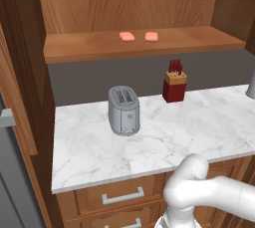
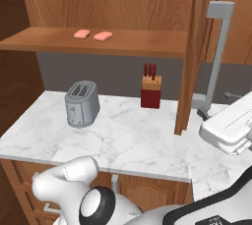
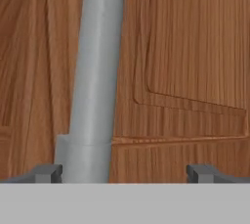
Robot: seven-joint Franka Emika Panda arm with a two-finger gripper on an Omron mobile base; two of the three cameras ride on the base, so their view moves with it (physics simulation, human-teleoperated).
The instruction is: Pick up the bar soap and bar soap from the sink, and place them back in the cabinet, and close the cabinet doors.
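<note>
The gripper (image 3: pixel 124 173) faces a brown panelled cabinet door (image 3: pixel 195 47) at close range; its two dark fingertips (image 3: pixel 48 173) stand spread wide apart, and the door's long grey bar handle (image 3: pixel 95 71) runs up the hand view between them, just inside the left tip; whether a tip touches the handle cannot be told, since the tips are cut off at the bottom edge.

Both bar soaps lie flat on the plank shelf (image 1: pixel 99 48) of the open cabinet (image 1: pixel 124 3), side by side and a little apart; the left bar soap (image 1: pixel 127 36) and the right bar soap (image 1: pixel 151 36) each have their long axis running roughly left to right along the shelf; their fine shape is too small to make out.

In the right base view the right door stands open, seen nearly edge-on, and its grey handle juts out to the right, almost wholly in view just above and left of the robot's white hand.

Below the shelf, on the white marble counter (image 1: pixel 199 132), a grey toaster (image 1: pixel 123 110) stands on the left and a red knife block (image 1: pixel 174 86) stands farther back to the right; wooden drawers (image 1: pixel 119 194) with short handles are cut off at the bottom edge by the arm.
</note>
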